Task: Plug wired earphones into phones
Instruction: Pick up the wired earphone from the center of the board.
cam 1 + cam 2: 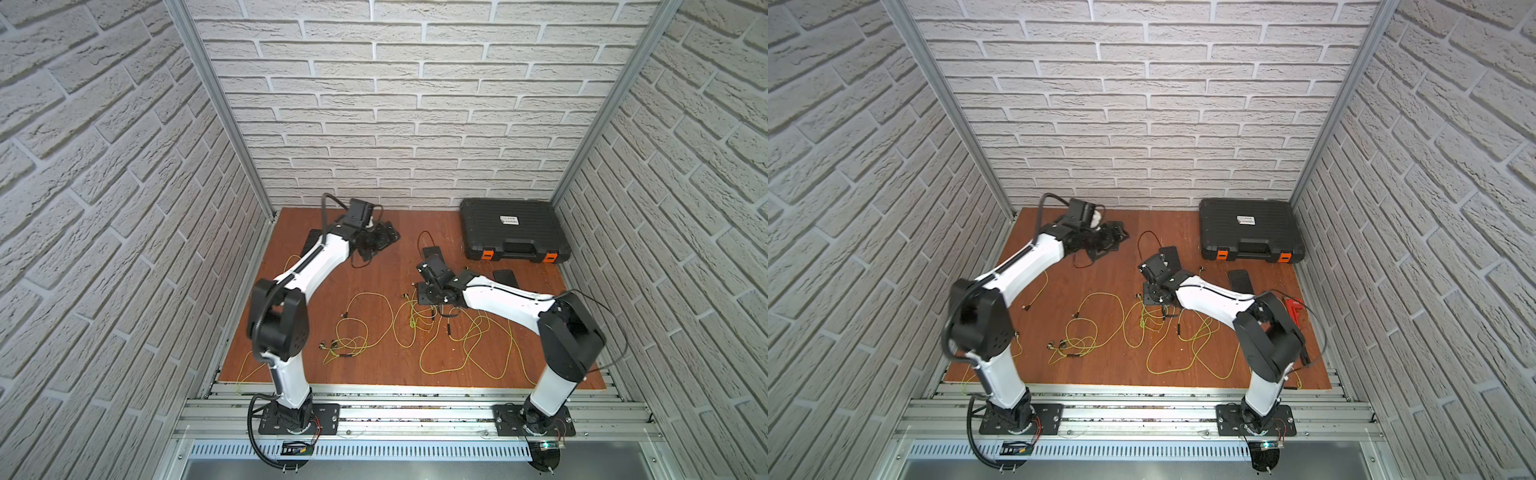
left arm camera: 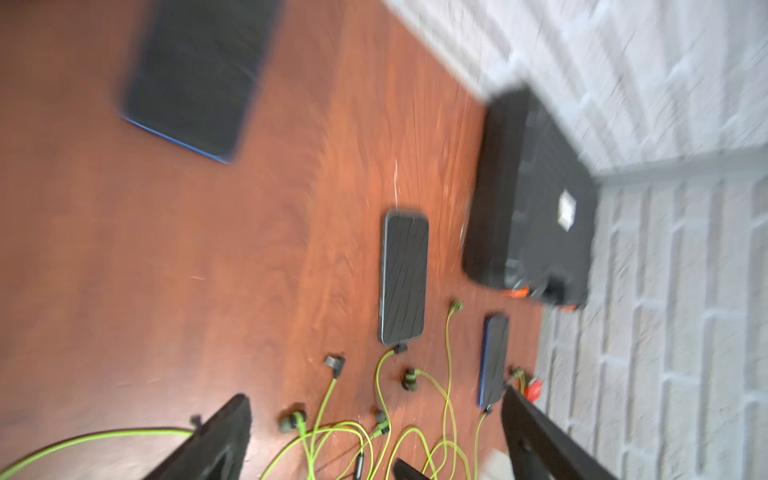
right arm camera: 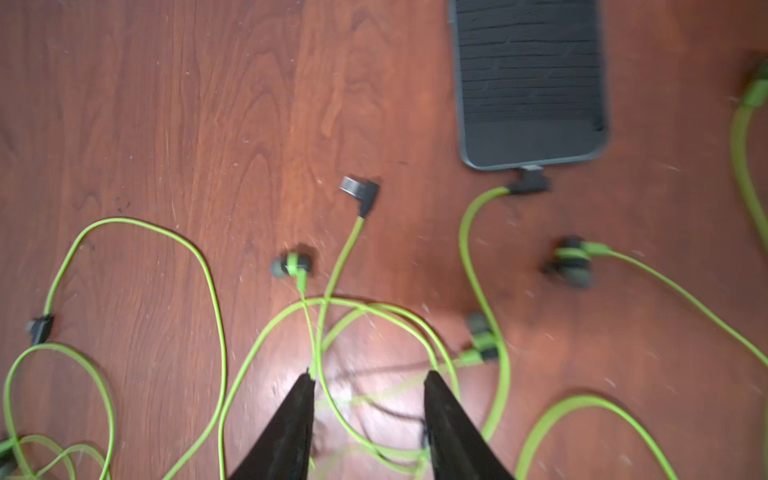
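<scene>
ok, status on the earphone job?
Left gripper open, empty. Right gripper closing, straddling tangled cords. Two phones plugged in; loose plug lying free nearby. Cord tangle is the only obstacle.

It's a lab booth (faux-brick panels (image 1: 415, 104), aluminium rails (image 1: 415, 411)).

The yellow-green wired earphones (image 1: 412, 318) lie tangled from the centre of the table (image 1: 374, 266) toward its near edge, with the black case (image 1: 513, 235) at its far right corner.

At my far right, a closed black case (image 1: 513, 232) with orange latches lies flat on the wooden tabletop (image 1: 382, 374) by the brick wall (image 1: 395, 104).
</scene>
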You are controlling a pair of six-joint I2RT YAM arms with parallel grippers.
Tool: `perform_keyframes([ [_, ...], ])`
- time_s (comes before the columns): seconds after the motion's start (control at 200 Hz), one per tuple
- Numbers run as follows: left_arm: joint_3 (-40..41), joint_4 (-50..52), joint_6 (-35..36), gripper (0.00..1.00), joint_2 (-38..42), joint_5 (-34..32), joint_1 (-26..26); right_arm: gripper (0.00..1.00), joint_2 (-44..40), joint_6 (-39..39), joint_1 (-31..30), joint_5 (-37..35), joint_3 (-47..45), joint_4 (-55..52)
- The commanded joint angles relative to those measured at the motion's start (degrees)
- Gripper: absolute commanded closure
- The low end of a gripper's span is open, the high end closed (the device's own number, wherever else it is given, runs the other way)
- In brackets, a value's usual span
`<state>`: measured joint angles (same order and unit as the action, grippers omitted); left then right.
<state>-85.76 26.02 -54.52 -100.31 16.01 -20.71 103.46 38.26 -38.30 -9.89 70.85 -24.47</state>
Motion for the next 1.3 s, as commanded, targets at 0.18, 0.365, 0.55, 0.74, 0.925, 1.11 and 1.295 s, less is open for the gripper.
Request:
perform_keyframes([
  [0.18, 16.39, -0.72, 0.28, 0.1, 11.36, -1.07, 4.63, 0.58, 12.8, 4.67, -1.21, -4.32, 11.55, -1.41],
  [0.365, 20.66, -2.46, -0.1, 0.1, 13.93, -0.72, 5.47, 0.58, 16.58, 5.88, -1.25, -5.16, 14.66, -4.71],
  [0.55, 21.26, -4.24, -0.15, 0.12, 13.56, -0.15, 5.57, 0.67, 18.99, 7.33, -1.43, -5.12, 14.24, -4.13],
  [0.74, 21.29, -6.43, -0.73, 0.17, 13.06, 0.79, 4.8, 0.94, 18.78, 3.95, -1.34, -5.09, 14.75, -3.3],
  [0.925, 25.41, -19.0, -7.69, 0.23, 10.06, 7.64, 3.34, 0.94, 13.95, -6.05, 0.11, -0.1, 12.68, 1.0],
  [1.11, 28.4, -30.5, -12.86, 0.34, 6.99, 11.86, 0.64, 0.94, 3.89, -11.71, 1.43, 5.09, 7.91, 3.37],
  [1.295, 27.64, -32.17, -10.78, 0.42, 5.54, 11.39, -2.7, 0.94, -0.64, -7.52, 4.4, 12.07, 5.27, 1.55],
])
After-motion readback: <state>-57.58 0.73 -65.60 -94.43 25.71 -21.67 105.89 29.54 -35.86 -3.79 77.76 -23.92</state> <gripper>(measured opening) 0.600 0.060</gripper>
